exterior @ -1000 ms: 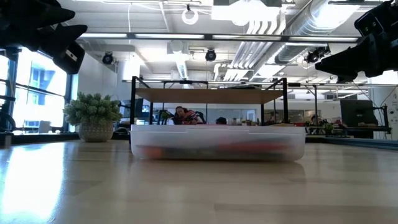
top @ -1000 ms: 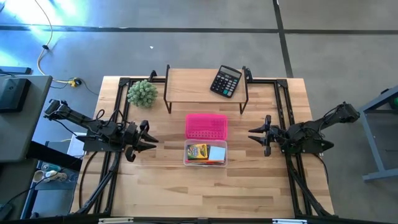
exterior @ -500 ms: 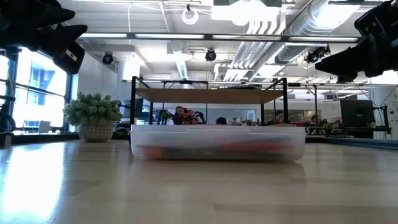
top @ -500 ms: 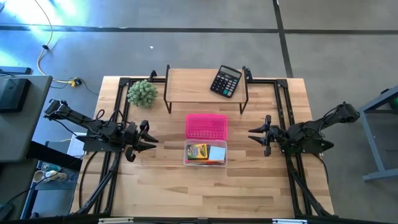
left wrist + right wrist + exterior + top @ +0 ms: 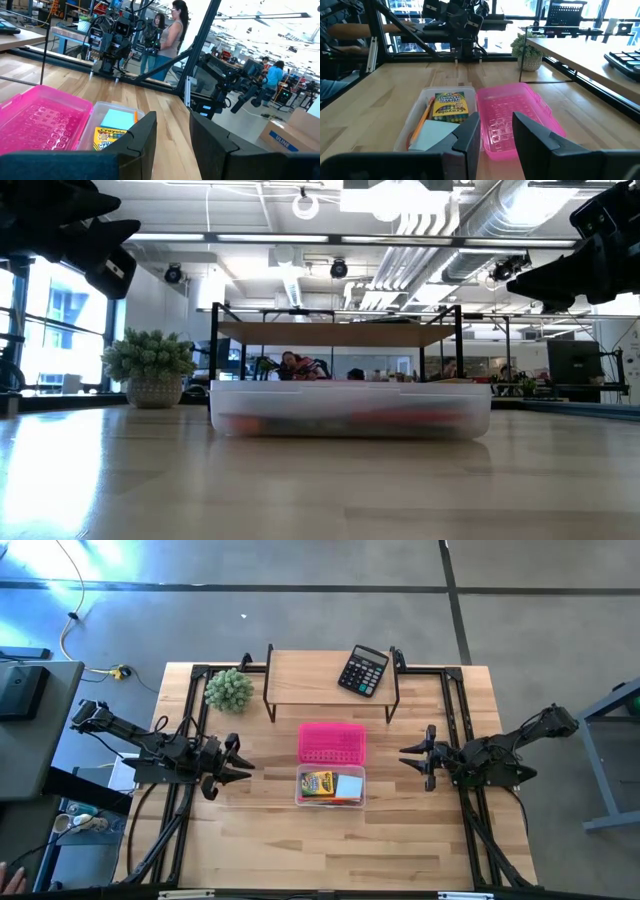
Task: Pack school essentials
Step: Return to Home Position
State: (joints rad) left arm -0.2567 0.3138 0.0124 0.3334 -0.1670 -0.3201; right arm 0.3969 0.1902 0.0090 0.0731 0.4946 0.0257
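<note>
Crayon box [image 5: 317, 783] and blue notepad [image 5: 349, 786] lay in the clear box [image 5: 298, 787], pink lid [image 5: 332, 742] at its 12 o'clock. Left gripper [image 5: 238, 759] at 9, right gripper [image 5: 408, 758] at 3, both parted, empty. Judgement: retract level, wide of box.

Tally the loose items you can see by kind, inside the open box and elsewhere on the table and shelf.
In the box:
crayon box: 1
blue notepad: 1
orange pencil: 1
Outside the box:
calculator: 1
plant: 1
Total: 5 visible; anything lying under the notepad or crayon box cannot be made out.
</note>
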